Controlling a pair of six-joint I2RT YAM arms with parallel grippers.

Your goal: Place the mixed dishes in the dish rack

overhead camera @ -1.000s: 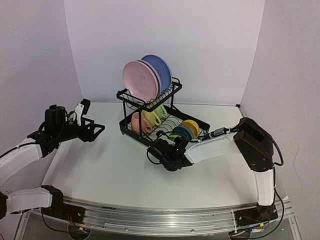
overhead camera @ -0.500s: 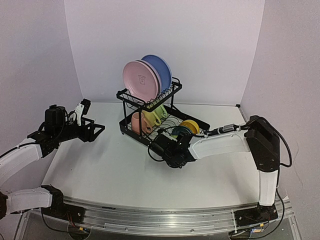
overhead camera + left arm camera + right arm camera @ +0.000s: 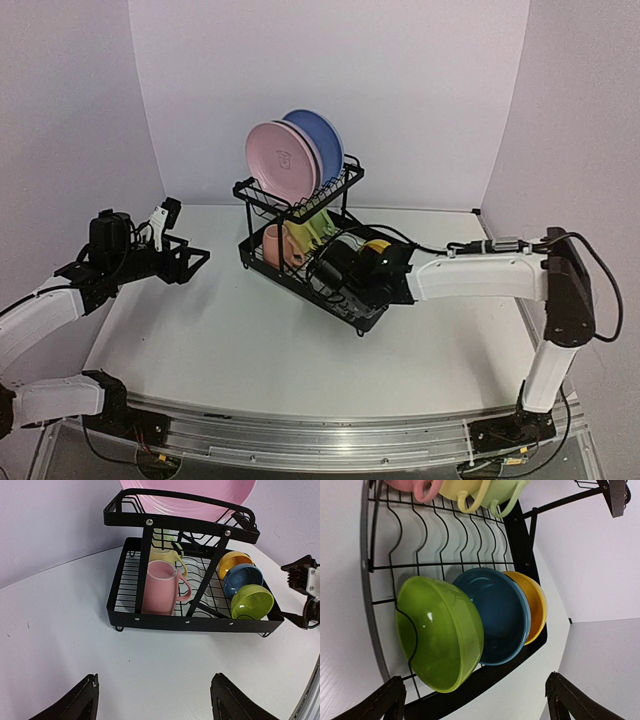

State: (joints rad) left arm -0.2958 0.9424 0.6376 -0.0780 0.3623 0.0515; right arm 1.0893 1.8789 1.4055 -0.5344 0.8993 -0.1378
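Blk wire dish rack (image 3: pixel 200 622), 2 tiers, thin rods w/ slotted base, sits mid-table (image 3: pixel 60 630) on a white matte top. Upper shelf: pink plate (image 3: pixel 281 158) & blue plate (image 3: pixel 322 135) upright on edge, smooth round discs. Lower tray: pink mug (image 3: pixel 160 587) at front, yellow mug (image 3: pixel 462 487) & lt green mug (image 3: pixel 502 490) in a row behind it. Beside them lime bowl (image 3: pixel 440 632), blue bowl (image 3: pixel 500 615), yellow bowl (image 3: pixel 535 605) stand on edge, overlapping, glossy. The left gripper (image 3: pixel 154 680) is spread wide & empty, well apart from rack. The right gripper (image 3: pixel 474 680) is spread too, empty, near the bowl end.
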